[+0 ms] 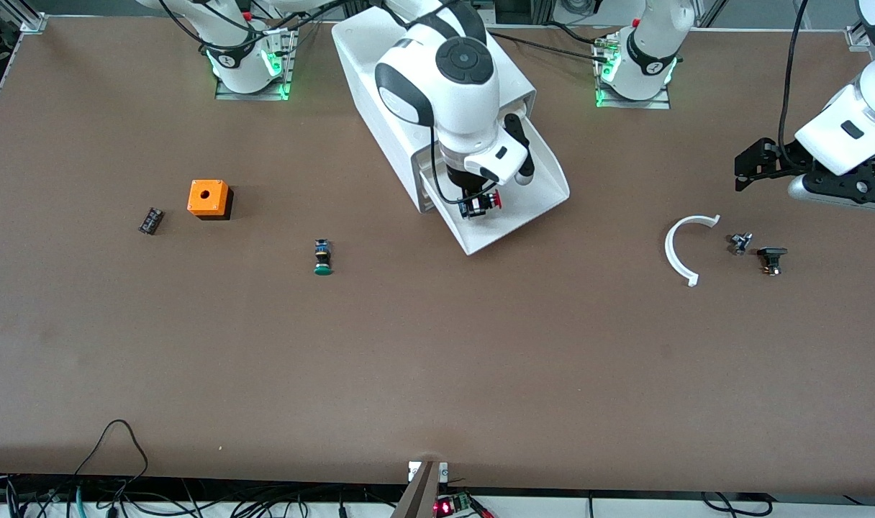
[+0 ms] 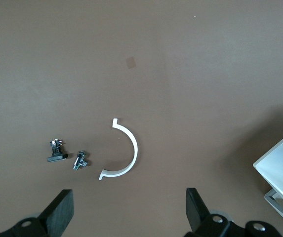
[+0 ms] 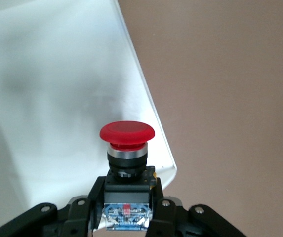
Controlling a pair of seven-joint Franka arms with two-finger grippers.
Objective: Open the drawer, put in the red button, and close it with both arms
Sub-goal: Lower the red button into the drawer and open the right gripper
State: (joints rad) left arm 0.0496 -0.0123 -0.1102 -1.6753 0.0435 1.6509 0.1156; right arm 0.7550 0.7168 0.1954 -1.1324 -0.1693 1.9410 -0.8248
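Note:
The white cabinet (image 1: 380, 65) stands at the middle of the table between the arm bases, with one drawer (image 1: 531, 208) pulled out toward the front camera. My right gripper (image 1: 475, 201) is shut on the red button (image 1: 481, 204) and holds it over the open drawer. In the right wrist view the red button (image 3: 127, 148) sits between the fingers (image 3: 84, 207), above the drawer's white floor (image 3: 57, 98) near its rim. My left gripper (image 1: 750, 169) is open and empty, up over the table at the left arm's end; its fingers (image 2: 62, 212) show wide apart.
A green-capped button (image 1: 323, 257), an orange cube with a hole (image 1: 208, 198) and a small black block (image 1: 150, 220) lie toward the right arm's end. A white half-ring (image 1: 678, 248) and two small black parts (image 1: 771, 259) lie under the left gripper's area.

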